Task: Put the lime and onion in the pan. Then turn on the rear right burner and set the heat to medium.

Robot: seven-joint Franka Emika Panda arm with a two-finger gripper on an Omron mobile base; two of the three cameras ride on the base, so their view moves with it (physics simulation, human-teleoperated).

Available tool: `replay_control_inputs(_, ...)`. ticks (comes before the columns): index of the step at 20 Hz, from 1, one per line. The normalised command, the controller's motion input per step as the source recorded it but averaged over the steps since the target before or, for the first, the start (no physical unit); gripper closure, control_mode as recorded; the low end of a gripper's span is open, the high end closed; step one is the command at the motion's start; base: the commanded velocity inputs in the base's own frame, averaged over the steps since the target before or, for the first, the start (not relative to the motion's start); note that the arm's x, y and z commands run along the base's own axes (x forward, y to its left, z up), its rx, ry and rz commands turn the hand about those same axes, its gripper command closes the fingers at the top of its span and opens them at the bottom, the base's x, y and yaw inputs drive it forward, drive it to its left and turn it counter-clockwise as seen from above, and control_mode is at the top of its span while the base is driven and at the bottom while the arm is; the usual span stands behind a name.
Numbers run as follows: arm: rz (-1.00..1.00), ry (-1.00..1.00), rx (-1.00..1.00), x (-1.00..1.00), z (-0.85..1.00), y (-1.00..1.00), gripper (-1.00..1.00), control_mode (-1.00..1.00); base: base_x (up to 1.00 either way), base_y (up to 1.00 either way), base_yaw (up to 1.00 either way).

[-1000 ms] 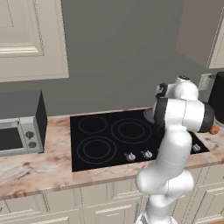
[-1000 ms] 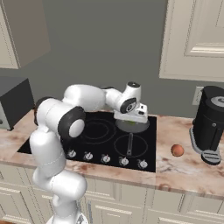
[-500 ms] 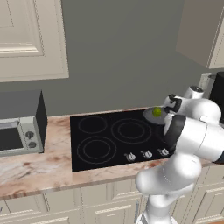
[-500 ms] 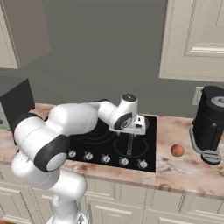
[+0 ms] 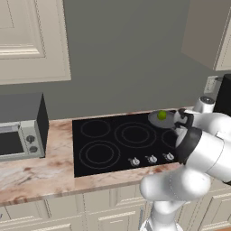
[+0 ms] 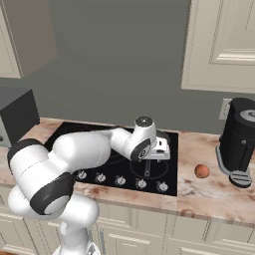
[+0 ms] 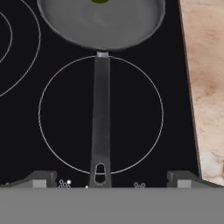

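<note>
Overhead, cream cupboards (image 6: 219, 45) hang on the grey wall above the marbled counter (image 5: 31, 173). Set into that counter is the black cooktop (image 5: 117, 142), with a row of knobs (image 6: 119, 180) along its front edge. At the counter's left end stands a microwave (image 5: 20, 126); at its right end, near the back, stands a dark coffee maker (image 6: 240, 142).

My arm reaches low over the right side of the cooktop. My gripper (image 7: 109, 181) hangs empty above the front right burner ring (image 7: 100, 114), its two fingertips (image 7: 39, 180) spread wide apart with the tip of the pan's handle between them but well below, not touched by either.

Next comes the pan (image 7: 101, 22), which sits on the rear right burner by the cooktop's back right corner, its long handle pointing toward the front edge across the front right ring. Inside the pan lies the lime (image 5: 162, 115), toward the far side of it.

Smallest of all, the onion (image 6: 201, 171) rests on the counter to the right of the cooktop, between the cooktop's right edge and the coffee maker, well apart from the pan.
</note>
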Motion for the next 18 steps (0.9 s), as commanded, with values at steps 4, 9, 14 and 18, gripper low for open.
replay_control_inputs(4, 0.0, 0.0, -0.1, 0.0, 0.0, -0.55, -1.0, -1.0, 0.0, 0.0, 0.0)
replay_control_inputs(9, 0.0, 0.0, -0.01, 0.0, 0.04, -0.5, -1.0, -1.0, 0.0, 0.0, 0.0)
replay_control_inputs(14, -0.04, 0.0, 0.0, 0.0, 0.1, -0.42, -1.0, -1.0, 0.0, 0.0, 0.0)
replay_control_inputs(18, -0.06, 0.0, 0.0, 0.0, 0.12, -0.35, -1.0, -1.0, 0.0, 0.0, 0.0)
